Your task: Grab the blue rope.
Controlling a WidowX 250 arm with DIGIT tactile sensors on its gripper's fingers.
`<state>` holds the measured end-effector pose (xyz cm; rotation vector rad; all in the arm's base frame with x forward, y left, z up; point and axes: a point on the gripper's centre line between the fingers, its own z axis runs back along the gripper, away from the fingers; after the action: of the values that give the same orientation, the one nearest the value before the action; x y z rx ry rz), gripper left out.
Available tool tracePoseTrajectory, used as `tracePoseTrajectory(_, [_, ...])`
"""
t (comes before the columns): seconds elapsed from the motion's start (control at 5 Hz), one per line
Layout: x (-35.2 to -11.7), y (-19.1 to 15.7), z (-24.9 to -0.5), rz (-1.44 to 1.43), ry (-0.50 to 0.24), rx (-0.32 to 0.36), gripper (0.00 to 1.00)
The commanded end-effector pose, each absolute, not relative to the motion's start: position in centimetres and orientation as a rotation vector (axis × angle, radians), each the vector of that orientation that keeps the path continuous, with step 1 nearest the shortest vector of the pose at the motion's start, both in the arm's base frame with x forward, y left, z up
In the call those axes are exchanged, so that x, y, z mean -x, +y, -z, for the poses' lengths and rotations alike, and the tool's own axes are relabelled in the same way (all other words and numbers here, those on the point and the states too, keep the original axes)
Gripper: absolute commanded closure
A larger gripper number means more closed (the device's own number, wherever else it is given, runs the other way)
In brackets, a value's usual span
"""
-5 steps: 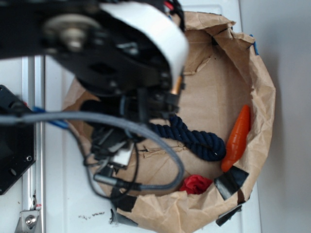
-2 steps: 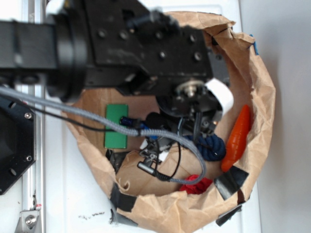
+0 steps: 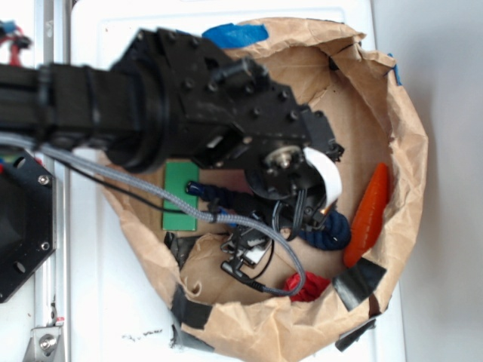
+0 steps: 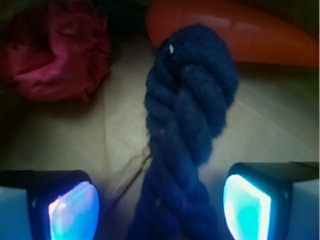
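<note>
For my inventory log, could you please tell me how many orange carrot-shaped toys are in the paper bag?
1. The orange carrot-shaped plastic toy lies against the brown paper bag's right wall; the arm may hide others.

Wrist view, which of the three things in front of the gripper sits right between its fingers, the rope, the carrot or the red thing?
The blue rope. It runs between the open fingers; the orange carrot toy and red cloth lie beyond.

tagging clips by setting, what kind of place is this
Probably a robot lab bench, not a home: a white table, a taped-up brown paper bin holding toys such as a blue rope and an orange carrot, with the gripper open.
</note>
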<state>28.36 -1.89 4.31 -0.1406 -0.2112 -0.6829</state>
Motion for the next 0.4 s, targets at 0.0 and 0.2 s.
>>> tracePoseTrajectory(0.0, [-30.45,-4.43,-2.88,0.732,-0.266,0.136,0.00])
tracePoseTrajectory(0.2, [-30.12,-3.82,-2.79,0.722,-0.301,0.137,1.00])
